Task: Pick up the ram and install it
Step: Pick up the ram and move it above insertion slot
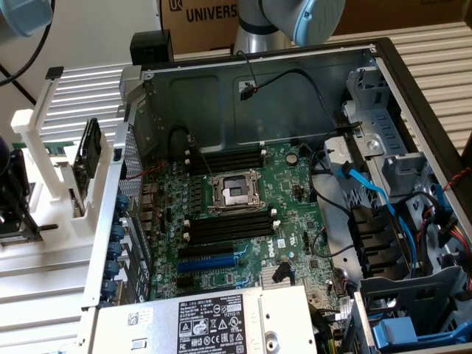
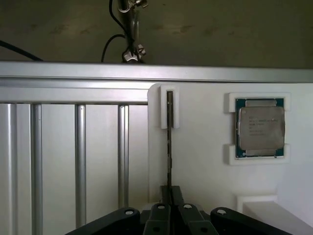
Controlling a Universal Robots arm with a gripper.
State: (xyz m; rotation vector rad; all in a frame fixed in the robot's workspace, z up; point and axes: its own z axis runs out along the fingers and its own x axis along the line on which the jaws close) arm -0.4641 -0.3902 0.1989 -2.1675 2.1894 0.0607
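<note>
The ram (image 2: 169, 142) stands edge-on in the wrist view, a thin dark strip with its far end held in a white slotted bracket (image 2: 169, 108) of a white holder. My gripper (image 2: 169, 190) has both fingers pressed together on the near end of the ram. In the exterior view the dark gripper (image 1: 10, 193) sits at the far left edge, by the white rack (image 1: 44, 158) beside the open computer case. On the motherboard, black memory slots with white clips (image 1: 225, 158) (image 1: 230, 225) lie on either side of the processor socket (image 1: 234, 192).
A processor chip (image 2: 259, 128) rests in a white frame beside the ram's bracket. Aluminium rails (image 2: 78, 161) run beneath the holder. The case's metal side wall (image 1: 110, 221) stands between rack and motherboard. Blue and black cables (image 1: 369, 192) and drive bays fill the case's right side.
</note>
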